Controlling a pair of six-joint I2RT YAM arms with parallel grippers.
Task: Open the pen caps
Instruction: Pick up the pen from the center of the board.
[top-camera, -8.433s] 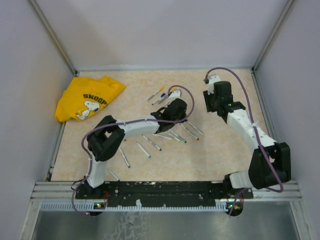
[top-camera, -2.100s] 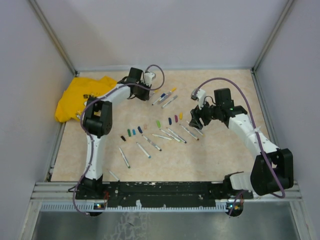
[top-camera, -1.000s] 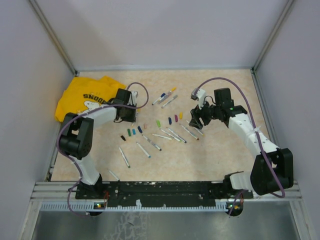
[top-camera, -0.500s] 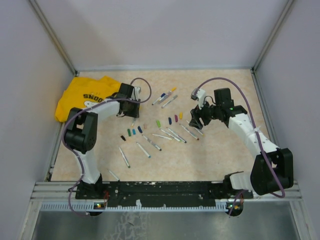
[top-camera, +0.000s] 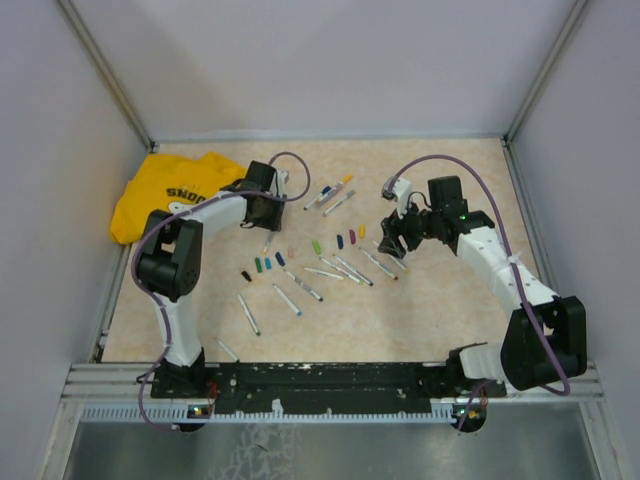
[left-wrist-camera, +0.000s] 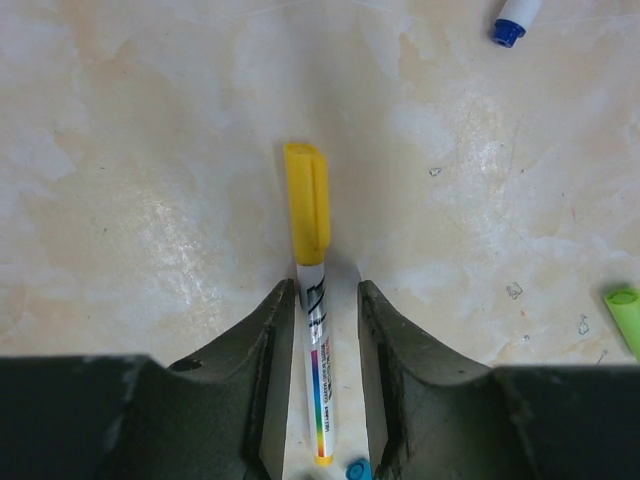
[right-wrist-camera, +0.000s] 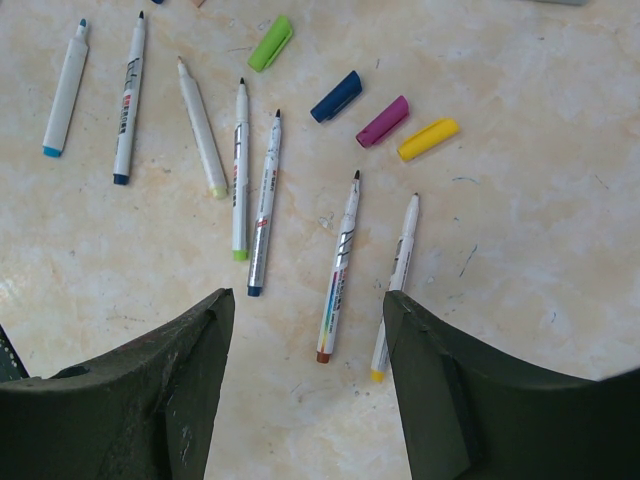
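A yellow cap (left-wrist-camera: 306, 200) sits on its pen (left-wrist-camera: 316, 340) in the middle of the left wrist view, lying on the surface (left-wrist-camera: 120, 180). The left gripper (left-wrist-camera: 326, 290) straddles the barrel just below the cap, its jaws narrow but with a gap showing on one side, so it is not pinching. The right gripper (right-wrist-camera: 307, 300) hangs wide and empty over bare pens (right-wrist-camera: 262, 200), with loose caps (right-wrist-camera: 383, 121) at the upper right of its view. The cap looks light, hard and smooth, probably a snug push fit. I would clamp the barrel firmly, take the cap across its flat sides mid-length, and pull straight along the pen.
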